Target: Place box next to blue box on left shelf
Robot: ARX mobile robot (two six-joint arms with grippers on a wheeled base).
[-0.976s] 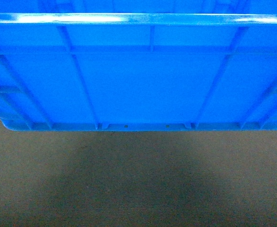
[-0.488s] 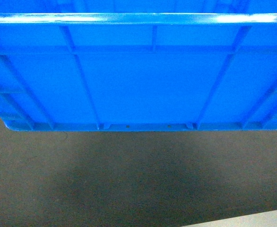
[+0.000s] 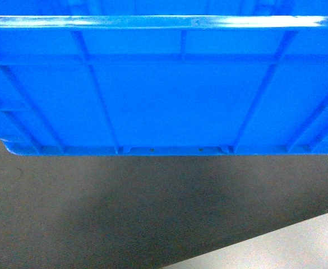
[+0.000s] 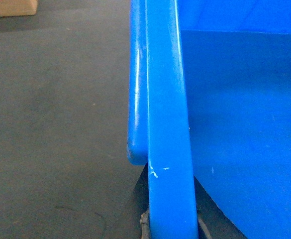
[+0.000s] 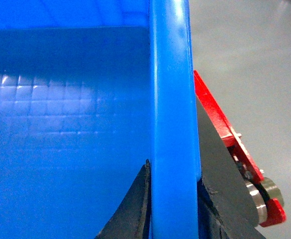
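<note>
Bright blue ribbed plastic open-top crate [image 3: 164, 84] up off dark floor [image 3: 152, 213], right rim pinched between dark right gripper [image 5: 172, 199] fingers, left gripper [image 4: 171, 226] at left rim, grip unclear.

box [image 3: 169, 95]: bright blue, ribbed outer wall, white glare on rim
box inside wall: blue, faint square grid pattern in right wrist view
box rim: small white scratch mark in left wrist view
floor [image 3: 96, 213]: dark grey-brown, fine weave
floor strip [image 3: 298, 246]: pale grey, bottom right corner
right gripper [image 5: 172, 209]: black fingers, red bracket [image 5: 230, 129] beside
far object [image 4: 11, 7]: tan
</note>
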